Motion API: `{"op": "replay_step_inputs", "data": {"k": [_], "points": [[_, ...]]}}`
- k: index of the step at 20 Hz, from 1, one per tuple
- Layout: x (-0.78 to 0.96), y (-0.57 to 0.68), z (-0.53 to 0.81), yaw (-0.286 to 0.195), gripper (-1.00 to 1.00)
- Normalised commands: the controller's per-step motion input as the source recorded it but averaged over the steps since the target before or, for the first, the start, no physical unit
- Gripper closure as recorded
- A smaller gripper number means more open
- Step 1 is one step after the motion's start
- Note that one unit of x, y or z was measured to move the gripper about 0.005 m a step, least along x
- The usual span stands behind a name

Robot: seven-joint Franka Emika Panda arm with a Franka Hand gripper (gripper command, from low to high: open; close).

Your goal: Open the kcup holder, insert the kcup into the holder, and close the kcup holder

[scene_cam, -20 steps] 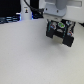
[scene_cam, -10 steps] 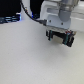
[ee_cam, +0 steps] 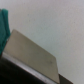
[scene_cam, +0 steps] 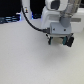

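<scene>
In the exterior view my gripper (scene_cam: pixel 61 40) hangs from the white arm (scene_cam: pixel 56 12) at the upper right, low over the white table (scene_cam: pixel 30 57). Its two dark fingertips (scene_cam: pixel 70 41) stand apart with nothing visibly between them. The kcup is out of view. The kcup holder does not show clearly. The blurred wrist view has a dark mass (ee_cam: pixel 17 75) under a tan slab (ee_cam: pixel 32 55), and I cannot tell what it is.
A black cable (scene_cam: pixel 31 21) loops from the arm toward the exterior view's left. Dark objects with blue marks (scene_cam: pixel 7 20) sit at the back left. A teal shape (ee_cam: pixel 3 27) shows at one edge of the wrist view.
The gripper has come slightly lower toward the table over the last second. Nothing else has moved.
</scene>
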Motion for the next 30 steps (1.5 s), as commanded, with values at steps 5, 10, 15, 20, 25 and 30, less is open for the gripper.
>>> {"op": "replay_step_inputs", "data": {"k": [5,10,15,20,25,30], "points": [[-0.25,0.54,0.04,0.113,-1.00],[-0.30,0.56,0.05,0.111,-1.00],[-0.51,0.57,0.05,0.086,-1.00],[-0.74,0.56,0.01,0.055,-1.00],[-0.87,0.49,-0.02,0.041,-1.00],[-0.90,0.51,0.00,0.031,-1.00]]}}
